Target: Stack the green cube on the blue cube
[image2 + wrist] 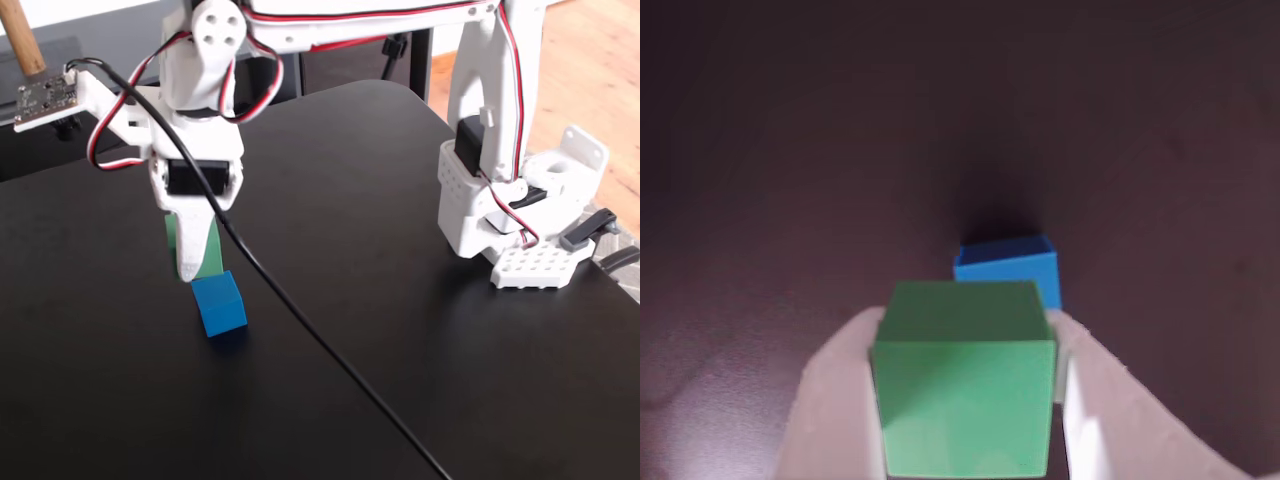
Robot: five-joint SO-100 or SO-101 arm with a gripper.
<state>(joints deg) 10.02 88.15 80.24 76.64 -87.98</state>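
In the wrist view the green cube fills the bottom centre, clamped between the two white fingers of my gripper. The blue cube stands on the dark table just beyond it, slightly to the right, partly hidden by the green cube's top edge. In the fixed view the gripper points down at the left, shut on the green cube, which mostly hides behind a white finger. The blue cube rests on the table just below and to the right of the fingertip. I cannot tell whether the two cubes touch.
The arm's white base stands at the right of the black table. A black cable runs from the wrist diagonally across the table to the front. A small circuit board sticks out at the upper left.
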